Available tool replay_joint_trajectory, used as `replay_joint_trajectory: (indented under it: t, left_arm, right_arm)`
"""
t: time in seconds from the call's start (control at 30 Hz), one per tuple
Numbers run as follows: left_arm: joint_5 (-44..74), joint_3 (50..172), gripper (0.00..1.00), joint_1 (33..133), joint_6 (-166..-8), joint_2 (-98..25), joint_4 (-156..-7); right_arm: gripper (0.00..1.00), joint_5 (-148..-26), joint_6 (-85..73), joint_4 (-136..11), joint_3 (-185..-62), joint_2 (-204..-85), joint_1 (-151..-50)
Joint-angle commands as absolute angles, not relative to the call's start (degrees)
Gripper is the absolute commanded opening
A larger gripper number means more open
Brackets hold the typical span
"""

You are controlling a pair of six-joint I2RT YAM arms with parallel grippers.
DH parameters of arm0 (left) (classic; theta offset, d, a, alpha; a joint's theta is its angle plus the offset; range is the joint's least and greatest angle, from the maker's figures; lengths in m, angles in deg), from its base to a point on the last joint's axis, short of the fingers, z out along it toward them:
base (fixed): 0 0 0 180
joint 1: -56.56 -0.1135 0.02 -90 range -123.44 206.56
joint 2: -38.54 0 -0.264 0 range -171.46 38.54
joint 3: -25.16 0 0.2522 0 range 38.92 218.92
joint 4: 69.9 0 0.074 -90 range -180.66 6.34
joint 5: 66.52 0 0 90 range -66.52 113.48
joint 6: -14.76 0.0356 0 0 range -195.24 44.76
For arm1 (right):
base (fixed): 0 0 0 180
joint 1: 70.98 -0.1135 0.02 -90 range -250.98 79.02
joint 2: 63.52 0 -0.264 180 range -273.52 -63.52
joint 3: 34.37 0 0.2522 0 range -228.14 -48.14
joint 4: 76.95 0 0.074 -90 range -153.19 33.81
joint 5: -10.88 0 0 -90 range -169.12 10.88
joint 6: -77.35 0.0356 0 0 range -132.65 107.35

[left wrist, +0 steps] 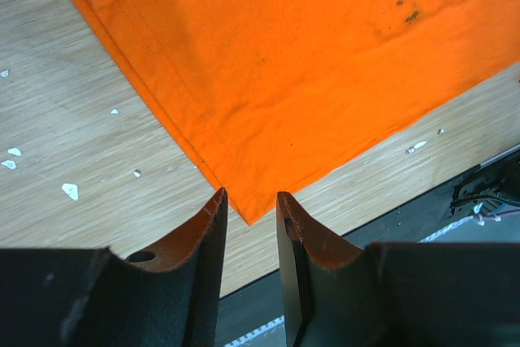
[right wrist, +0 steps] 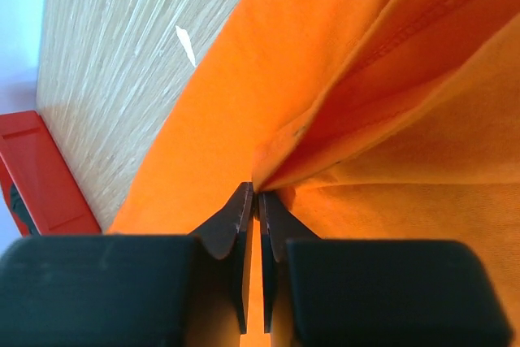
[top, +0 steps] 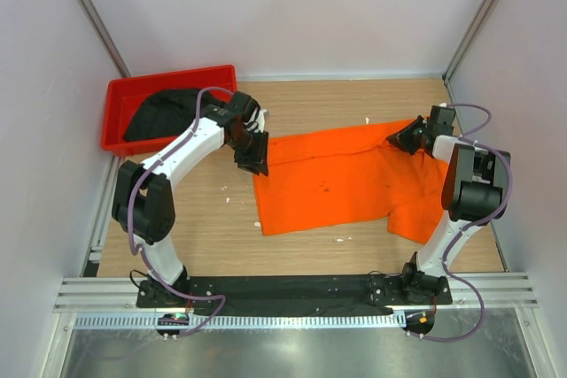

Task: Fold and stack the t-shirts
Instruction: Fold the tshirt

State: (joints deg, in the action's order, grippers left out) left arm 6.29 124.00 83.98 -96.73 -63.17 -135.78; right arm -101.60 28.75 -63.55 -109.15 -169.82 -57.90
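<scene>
The orange t-shirt (top: pixel 337 179) lies spread across the middle and right of the wooden table, with a sleeve bunched at its near right. My left gripper (top: pixel 254 158) is at the shirt's far-left corner. In the left wrist view a hemmed corner of the orange cloth (left wrist: pixel 309 54) points into the gap of this gripper (left wrist: pixel 250 199), whose jaws stand apart with nothing between them. At the shirt's far-right edge my right gripper (top: pixel 400 137) is shut; its tips (right wrist: pixel 260 193) pinch a raised fold of the orange cloth (right wrist: pixel 211 119). The black t-shirt (top: pixel 159 112) lies crumpled in the red bin.
The red plastic bin (top: pixel 120 90) stands at the far left corner of the table, and its edge shows in the right wrist view (right wrist: pixel 41 176). Small white flecks (left wrist: pixel 71 191) dot the wood. Walls close in on three sides. A black base rail (top: pixel 292 288) runs along the near edge.
</scene>
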Motion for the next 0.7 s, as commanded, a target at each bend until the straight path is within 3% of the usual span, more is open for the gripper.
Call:
replay_joint_trajectory:
  t: [0.0,0.1,0.37,0.67]
  left_arm:
    - [4.76,124.09,0.32,84.16,-95.19,-60.60,-135.51]
    - [4.76,124.26,0.32,84.07,-95.19,-60.78,-135.51]
    - [3.88,123.65,0.32,83.72,-95.54,-61.30,-134.55]
    - [3.26,122.86,0.32,83.63,-95.54,-61.57,-134.20]
  right_arm:
    - [0.10,-101.18,30.24,-63.64,-109.57,-168.20,-58.24]
    - [0.02,-99.78,31.38,-57.95,-109.66,-166.97,-58.24]
    - [0.01,-94.15,37.26,-45.89,-108.08,-162.32,-58.15]
    - [0.01,-93.18,50.00,-41.74,-104.04,-159.15,-58.24]
